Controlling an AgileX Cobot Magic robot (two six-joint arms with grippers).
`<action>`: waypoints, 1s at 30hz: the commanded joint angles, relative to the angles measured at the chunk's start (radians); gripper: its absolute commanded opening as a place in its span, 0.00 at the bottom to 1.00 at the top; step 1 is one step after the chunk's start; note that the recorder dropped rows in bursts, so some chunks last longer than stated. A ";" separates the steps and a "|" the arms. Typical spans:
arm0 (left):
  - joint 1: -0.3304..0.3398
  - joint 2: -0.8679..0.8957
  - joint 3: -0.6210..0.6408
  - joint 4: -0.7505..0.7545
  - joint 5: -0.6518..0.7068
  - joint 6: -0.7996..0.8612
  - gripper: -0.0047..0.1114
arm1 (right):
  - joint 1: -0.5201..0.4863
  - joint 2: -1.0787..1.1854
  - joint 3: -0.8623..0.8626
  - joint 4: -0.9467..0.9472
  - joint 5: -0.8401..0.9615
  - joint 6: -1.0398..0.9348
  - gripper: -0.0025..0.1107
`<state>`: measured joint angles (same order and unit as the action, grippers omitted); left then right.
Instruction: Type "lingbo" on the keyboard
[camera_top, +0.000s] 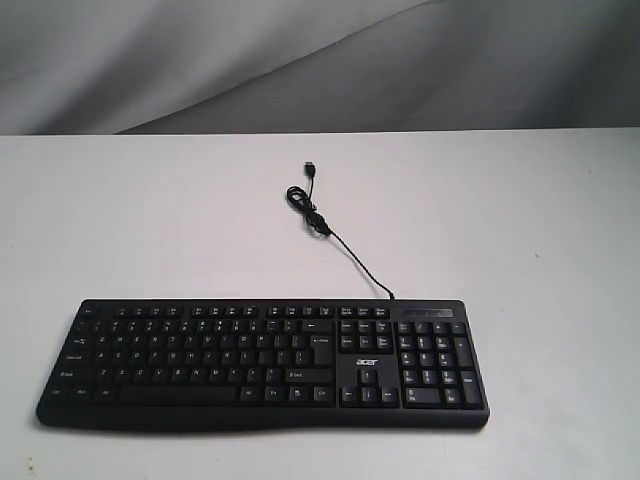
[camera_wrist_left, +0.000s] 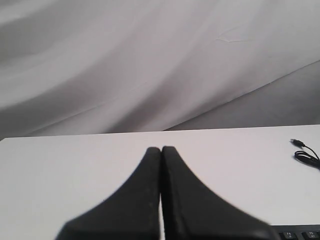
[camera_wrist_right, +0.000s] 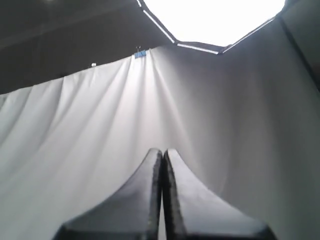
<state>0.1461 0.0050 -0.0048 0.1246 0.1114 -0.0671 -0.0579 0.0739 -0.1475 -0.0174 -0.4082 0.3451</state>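
Keyboard (camera_top: 262, 362) lies flat on the white table (camera_top: 150, 220), low in the exterior view, with its cable (camera_top: 350, 255) trailing away behind it and the plug lying free. Neither arm shows there. Left gripper (camera_wrist_left: 161, 150) has its fingers pressed together and empty, over bare table, a keyboard corner just in sight. Right gripper (camera_wrist_right: 163, 151) is pinched closed too, empty, aimed up at the backdrop cloth (camera_wrist_right: 100, 125). Closed tips suit poking, so for "l" I'd lower the right arm vertically over the home row's right part and tap one key lightly.
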 joint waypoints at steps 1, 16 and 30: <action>-0.007 -0.005 0.005 0.000 -0.010 -0.002 0.04 | -0.002 0.293 -0.320 -0.164 0.298 0.149 0.02; -0.007 -0.005 0.005 0.000 -0.010 -0.002 0.04 | 0.359 1.415 -1.007 0.002 0.855 -0.659 0.02; -0.007 -0.005 0.005 0.000 -0.010 -0.002 0.04 | 0.693 1.929 -1.134 1.006 1.037 -1.838 0.02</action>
<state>0.1461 0.0050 -0.0048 0.1246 0.1114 -0.0671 0.5842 1.9825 -1.2627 0.9166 0.6079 -1.4008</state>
